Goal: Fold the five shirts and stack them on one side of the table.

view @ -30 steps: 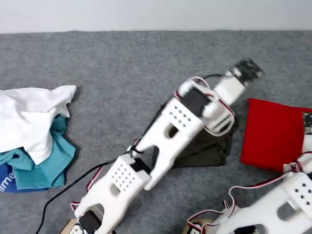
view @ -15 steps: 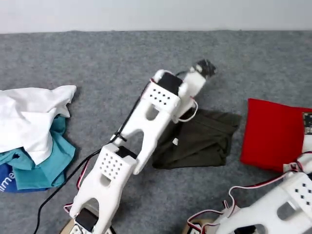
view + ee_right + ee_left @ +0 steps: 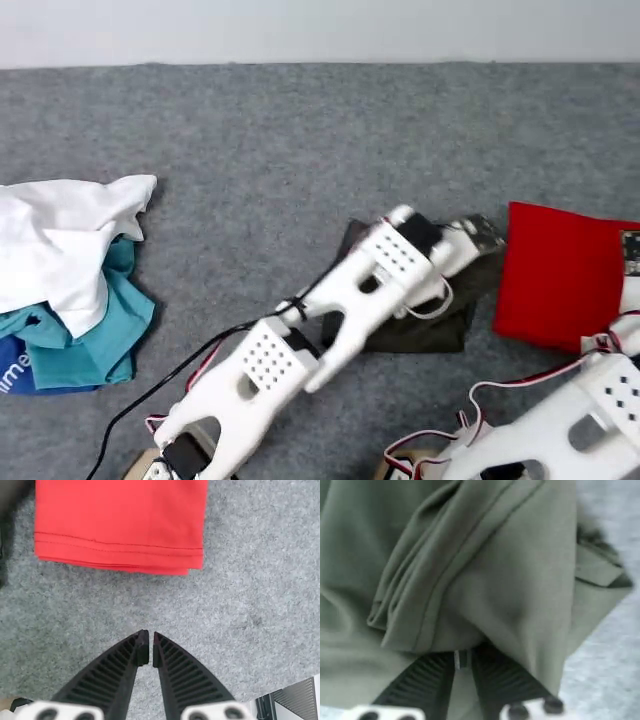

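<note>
Grey carpet point(image 3: 250, 150) spreads wide, bordered by a white wall point(image 3: 300, 30) behind.

My left arm point(image 3: 330, 320) stretched low and far forward | left gripper point(image 3: 463, 660) jaws pressed together | my right arm point(image 3: 575, 415) folded near its base | right gripper point(image 3: 150, 647) pointing down, jaws closed

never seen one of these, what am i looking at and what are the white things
The white things are two small robot arms at a grey table. One picture looks down from above; the others come from cameras on each wrist. The left gripper is closed on a fold of the olive shirt. The right gripper is closed and empty, near the folded red shirt. Across the table lies a loose pile: white shirt, teal shirt, blue shirt.
</note>
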Tool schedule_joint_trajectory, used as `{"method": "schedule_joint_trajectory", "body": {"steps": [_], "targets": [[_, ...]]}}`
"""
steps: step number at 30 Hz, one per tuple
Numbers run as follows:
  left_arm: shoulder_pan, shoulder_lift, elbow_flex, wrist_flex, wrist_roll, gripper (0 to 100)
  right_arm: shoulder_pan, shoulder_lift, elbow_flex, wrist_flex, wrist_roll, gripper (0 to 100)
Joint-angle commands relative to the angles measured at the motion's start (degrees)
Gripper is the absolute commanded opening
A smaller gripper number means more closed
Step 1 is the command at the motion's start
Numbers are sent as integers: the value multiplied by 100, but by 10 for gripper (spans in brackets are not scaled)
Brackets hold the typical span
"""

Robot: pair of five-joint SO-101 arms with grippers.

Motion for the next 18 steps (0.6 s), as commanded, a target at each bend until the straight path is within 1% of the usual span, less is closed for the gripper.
{"method": "schedule_joint_trajectory", "body": {"steps": [1,7,10,14,18], "targets": [[431,-501,75,176,-26,14,136,-189,-53,13,35,27],[782,-1415,409,167,-18,14,418,-189,-53,-4,35,28],[835,-1776,532,167,-9,14,382,-189,-53,-13,35,28],[862,-2224,549,167,334,14,374,-189,-53,-22,35,29],[1046,-2505,673,176,343,14,374,-189,-53,-22,35,29]]}}
